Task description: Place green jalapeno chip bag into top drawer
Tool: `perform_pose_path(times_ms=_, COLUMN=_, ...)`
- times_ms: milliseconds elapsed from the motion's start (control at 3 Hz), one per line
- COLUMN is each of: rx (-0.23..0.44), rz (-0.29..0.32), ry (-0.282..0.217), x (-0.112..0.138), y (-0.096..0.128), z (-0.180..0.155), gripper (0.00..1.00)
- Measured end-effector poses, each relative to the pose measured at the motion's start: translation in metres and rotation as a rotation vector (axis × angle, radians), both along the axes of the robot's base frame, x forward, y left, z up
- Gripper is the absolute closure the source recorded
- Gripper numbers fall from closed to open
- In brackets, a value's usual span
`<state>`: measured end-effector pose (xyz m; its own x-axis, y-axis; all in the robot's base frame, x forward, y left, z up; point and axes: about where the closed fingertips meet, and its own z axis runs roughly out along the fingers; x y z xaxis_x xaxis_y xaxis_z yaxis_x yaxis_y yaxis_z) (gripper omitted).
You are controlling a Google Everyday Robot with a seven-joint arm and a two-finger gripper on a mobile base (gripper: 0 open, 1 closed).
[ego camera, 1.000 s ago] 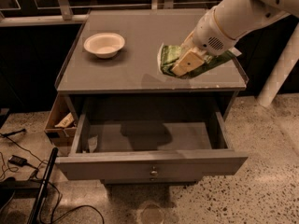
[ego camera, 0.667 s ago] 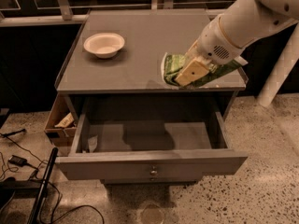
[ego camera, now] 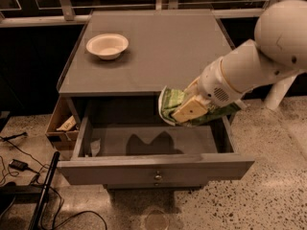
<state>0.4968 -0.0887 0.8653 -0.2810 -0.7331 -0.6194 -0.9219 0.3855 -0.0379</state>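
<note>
Camera view: chip bag (ego camera: 169, 103) in pincer (ego camera: 188, 111) above open drawer (ego camera: 153, 169)

Glossy chip bag (ego camera: 170, 102) in seemingly plastic gripper (ego camera: 186, 112) over matt drawer (ego camera: 120, 170)

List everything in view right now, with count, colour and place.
green jalapeno chip bag: one, green, held above the open drawer's right rear
top drawer: one, grey, pulled open
cabinet: one, grey, centre
bowl: one, white, cabinet top, back left
cardboard box: one, brown, left of cabinet
cables: several, black, floor at left
arm: one, white, reaching in from right
gripper: one, tan, shut on the bag
</note>
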Motion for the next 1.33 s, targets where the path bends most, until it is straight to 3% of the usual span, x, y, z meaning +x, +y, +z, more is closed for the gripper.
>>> perform_pose_path(times_ms=333, rx=0.06, rz=-0.004, ry=0.014, x=-0.01, y=0.018, z=-0.051, gripper=1.0)
perform_pose_path(times_ms=667, rx=0.103, rz=0.035, ry=-0.011, x=-0.008, y=0.046, z=-0.108, gripper=1.0)
perform_pose_path(times_ms=1333, rx=0.09, rz=0.02, ry=-0.032, x=-0.006, y=0.042, z=-0.126, gripper=1.0)
